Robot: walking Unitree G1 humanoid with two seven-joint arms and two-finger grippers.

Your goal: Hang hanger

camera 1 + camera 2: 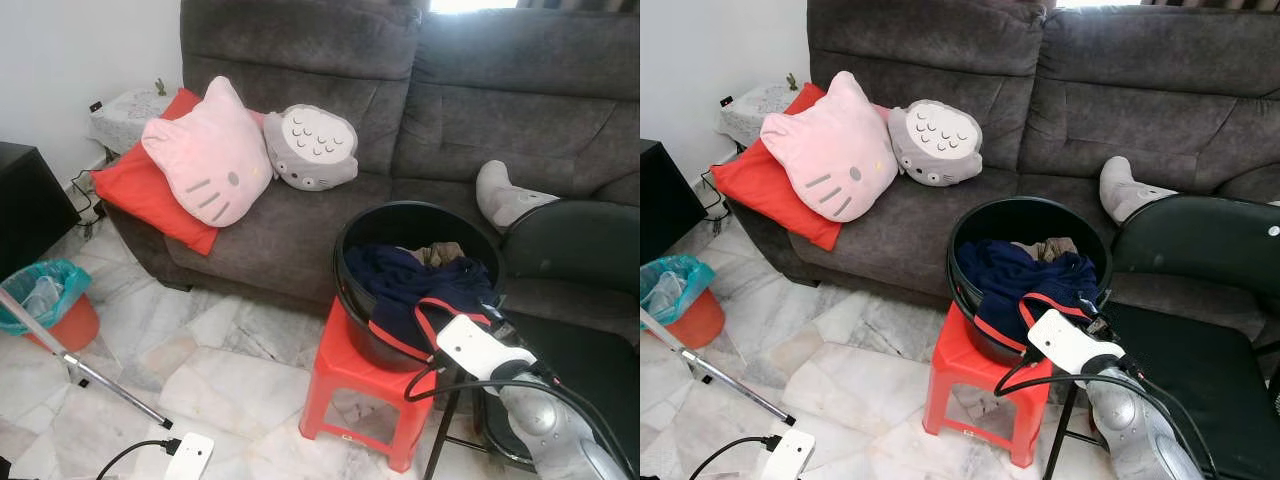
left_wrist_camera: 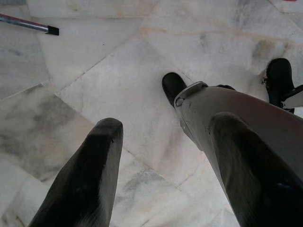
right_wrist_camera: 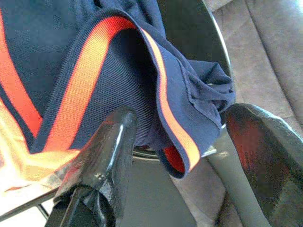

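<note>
On a small red plastic stool in front of a dark grey fabric sofa stands a round black plastic tub, filled with crumpled clothes. Uppermost is a navy blue garment with orange-red ribbed trim, part of which drapes over the tub's near rim. The right gripper is at that rim: in the right wrist view its two black fingers stand spread apart on either side of the garment's striped hem, with the cloth hanging between them but not clamped. From the head views the right arm's silver forearm and white wrist block reach up to the tub from the lower right, trailing black cables. No hanger can be made out among the clothes or elsewhere.

The left gripper hangs low over the white marble tile floor, its fingers parted and holding nothing; the robot's black feet show beyond them.

On the sofa lie a pink cat-face cushion, a grey round creature cushion and a red flat cushion beneath them. Just right of the stool stands a black folding chair. At the left edge sits an orange bin with a teal bag, near a slanted metal pole.
</note>
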